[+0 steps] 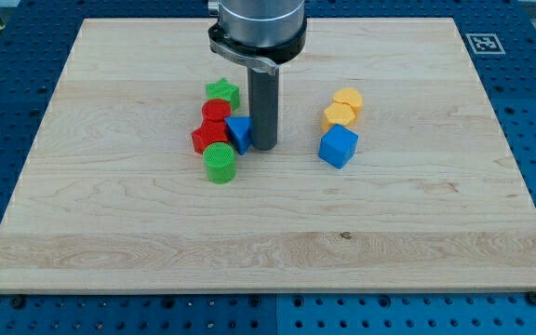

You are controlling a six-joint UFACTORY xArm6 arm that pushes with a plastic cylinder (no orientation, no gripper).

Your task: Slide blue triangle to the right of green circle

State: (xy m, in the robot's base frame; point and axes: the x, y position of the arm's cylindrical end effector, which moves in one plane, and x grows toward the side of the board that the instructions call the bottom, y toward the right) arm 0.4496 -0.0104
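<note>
Tip touching the blue triangle on its view's-right side, triangle wedged just above the green circle beside the red blocks; no jaws here, only a bare rod.

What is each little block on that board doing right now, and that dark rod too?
My tip: down on the board, against the blue triangle's right side.
Blue triangle: wedged in the left cluster.
Green circle: upright, just below it.
Green star: cluster's top.
Blue cube: apart, right.
</note>
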